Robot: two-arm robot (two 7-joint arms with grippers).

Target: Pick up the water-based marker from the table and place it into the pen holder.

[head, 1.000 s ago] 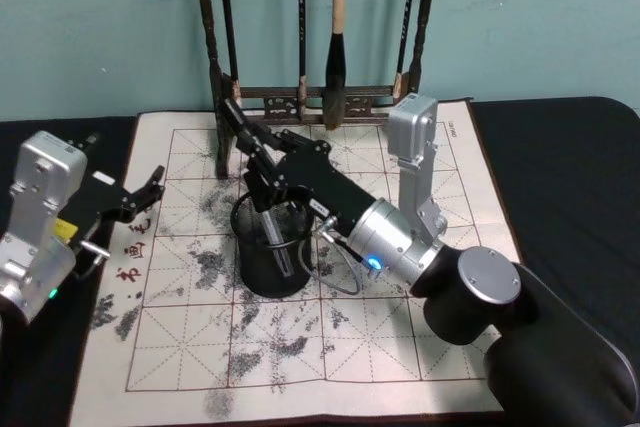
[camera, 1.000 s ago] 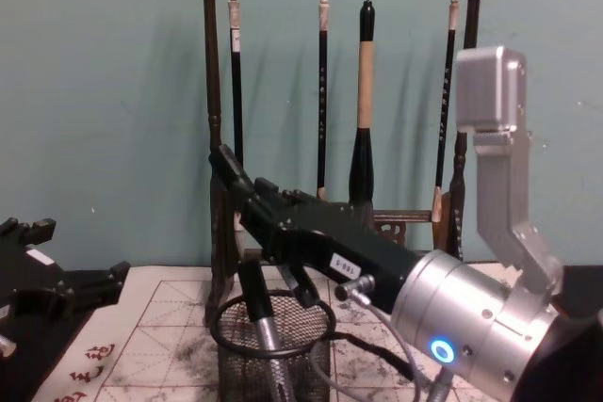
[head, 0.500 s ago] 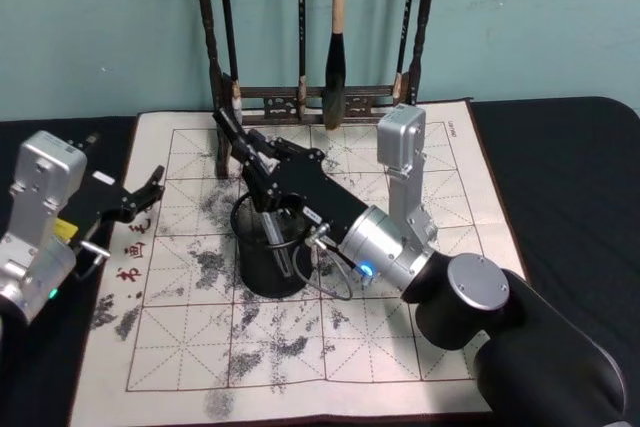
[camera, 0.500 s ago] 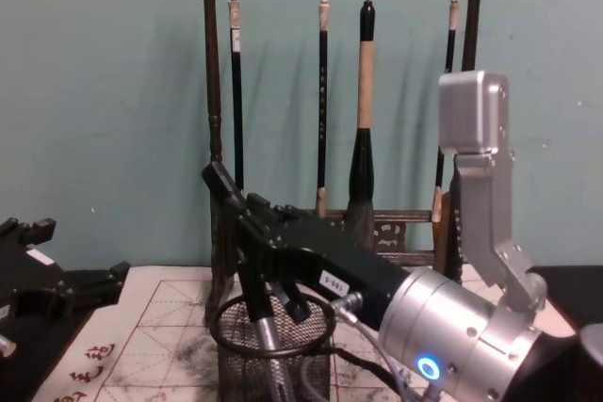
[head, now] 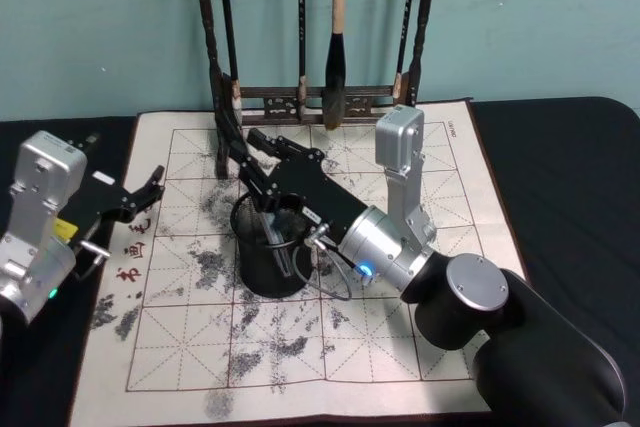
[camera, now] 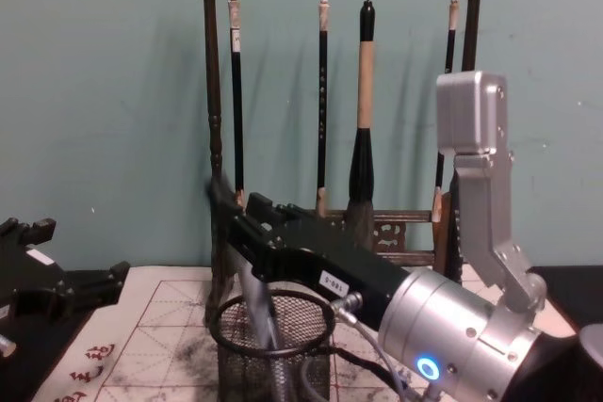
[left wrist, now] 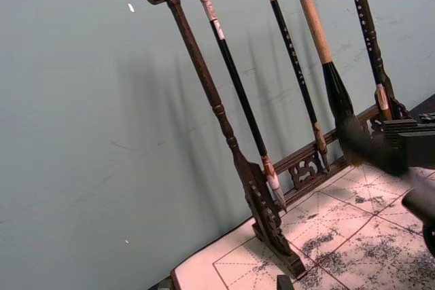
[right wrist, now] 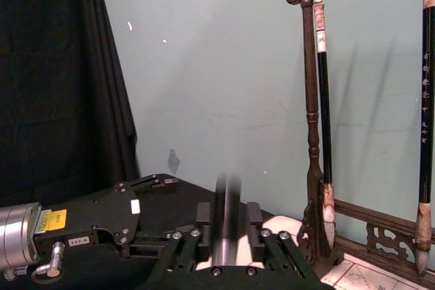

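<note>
Near the middle of the head view: the right gripper (head: 268, 209) hung over the pen holder (head: 268, 257), its jaws opening to let go of the marker (camera: 262, 319).
Marker: a grey barrel stood steeply inside the mesh cup, its lower end already below the rim in the chest view, its top between the fingers.
Pen holder: it sat on the stained mat of the table (head: 560, 167), left of centre in the head view.
Risk, tipping: I judged the light mesh cup could be dragged or knocked over if the arm pulled away sideways.
Risk, release: let go while leaning, the marker might rattle against the rim or tilt out.
Risk, behind: the brush rack (head: 318, 97) stood close at the upper centre; a high retreat could snag it.
Left gripper (head: 140, 195): idle at the left edge, fingers spread, holding nothing.
Writing: red characters were printed at the mat's left margin, unreadable to me; small labels on both grippers were illegible.
</note>
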